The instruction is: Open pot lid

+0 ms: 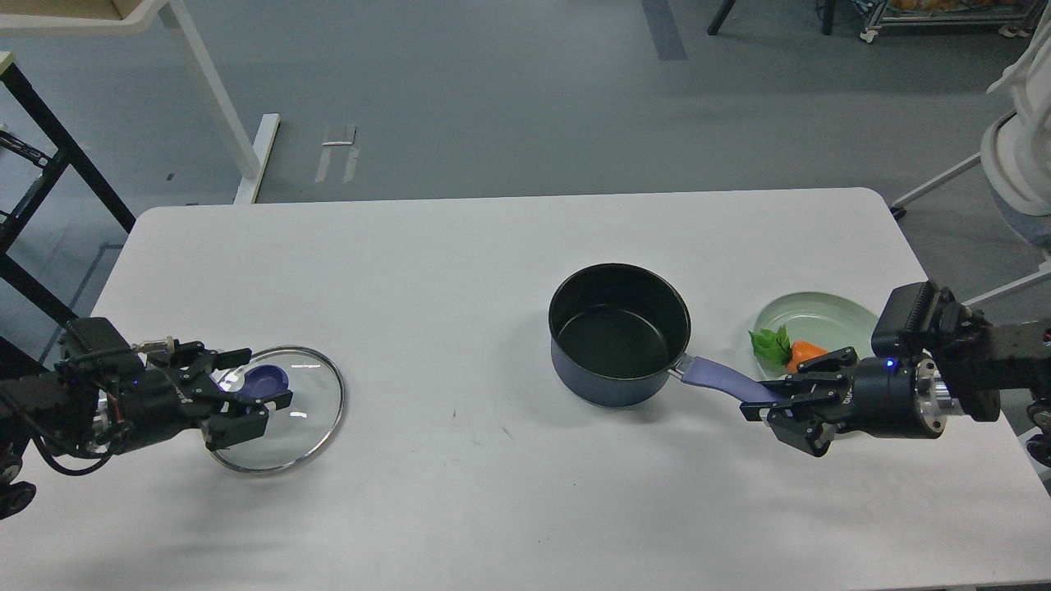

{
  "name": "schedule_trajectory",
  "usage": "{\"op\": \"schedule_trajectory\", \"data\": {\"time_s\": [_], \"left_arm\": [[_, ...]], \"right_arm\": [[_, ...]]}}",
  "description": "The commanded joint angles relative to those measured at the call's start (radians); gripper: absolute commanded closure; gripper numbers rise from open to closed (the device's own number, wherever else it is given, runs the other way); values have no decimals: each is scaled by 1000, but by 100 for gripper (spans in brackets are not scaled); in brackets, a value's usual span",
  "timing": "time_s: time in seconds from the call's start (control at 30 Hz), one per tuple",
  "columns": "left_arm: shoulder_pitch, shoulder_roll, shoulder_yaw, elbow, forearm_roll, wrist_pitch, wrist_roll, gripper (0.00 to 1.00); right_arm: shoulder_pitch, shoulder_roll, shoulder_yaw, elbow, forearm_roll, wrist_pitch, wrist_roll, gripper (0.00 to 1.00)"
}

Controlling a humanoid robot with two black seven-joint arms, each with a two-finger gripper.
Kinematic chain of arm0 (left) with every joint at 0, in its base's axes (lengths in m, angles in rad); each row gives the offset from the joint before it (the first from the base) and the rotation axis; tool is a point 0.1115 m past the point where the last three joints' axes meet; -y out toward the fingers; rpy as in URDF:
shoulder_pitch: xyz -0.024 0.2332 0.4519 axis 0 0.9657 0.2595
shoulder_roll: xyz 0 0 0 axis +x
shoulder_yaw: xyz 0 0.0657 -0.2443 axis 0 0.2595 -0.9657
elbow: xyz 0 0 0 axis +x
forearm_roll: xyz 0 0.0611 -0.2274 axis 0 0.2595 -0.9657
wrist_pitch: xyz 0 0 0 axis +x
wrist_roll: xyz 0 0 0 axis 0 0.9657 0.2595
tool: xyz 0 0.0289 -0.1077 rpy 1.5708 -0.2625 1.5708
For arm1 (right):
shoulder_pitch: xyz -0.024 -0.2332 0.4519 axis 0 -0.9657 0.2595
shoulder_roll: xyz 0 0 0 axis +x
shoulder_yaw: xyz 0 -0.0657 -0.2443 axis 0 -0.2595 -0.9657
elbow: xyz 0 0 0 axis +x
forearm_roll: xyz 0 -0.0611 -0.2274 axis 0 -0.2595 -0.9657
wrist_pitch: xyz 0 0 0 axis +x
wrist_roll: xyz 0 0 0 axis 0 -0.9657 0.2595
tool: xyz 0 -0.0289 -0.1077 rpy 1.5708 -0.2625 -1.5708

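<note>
Between the pot lid (283, 409) and the pot (620, 332) we have bare worktop (460, 312); a green plate (813, 320) crowds the pot's right.

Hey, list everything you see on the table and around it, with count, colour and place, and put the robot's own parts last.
table: one, white, fills the middle of the view
pot: one, navy, black inside, uncovered, table centre-right
pot handle: one, lavender-blue, points toward the right gripper
lid: one, clear glass, blue knob, on table at left
plate: one, pale green, right of pot
toy carrot: one, orange with green leaves, on plate
left gripper: one, black, open around the lid knob
right gripper: one, black, fingers around handle end
</note>
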Motion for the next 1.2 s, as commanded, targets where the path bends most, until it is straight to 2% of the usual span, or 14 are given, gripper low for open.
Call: {"op": "schedule_trajectory", "data": {"time_s": [0.0,0.17,0.27,0.4,0.57,0.73,0.9,1.17], "left_arm": [[-38,14,-62,-51,-249,-113,0,2],[-69,5,-187,-39,-918,-422,0,1],[-66,3,-201,-37,-1259,-513,0,1],[-63,-37,-220,2,-1444,-511,0,1],[-55,-142,-299,146,-1494,-531,0,1],[-35,-184,-317,185,-1634,-540,0,1],[-34,-201,-317,205,-1652,-622,0,1],[-14,-226,-319,205,-1652,-631,0,1]], "right_arm": [[1,0,0,0,0,0,0,65],[1,-2,0,0,0,0,0,63],[1,-5,0,0,0,0,0,62],[1,-5,0,0,0,0,0,55],[4,-26,2,1,21,0,0,29],[24,-88,18,9,130,-3,0,5],[70,-132,37,3,504,-6,0,4],[55,-117,55,5,1228,-80,0,2]]}}
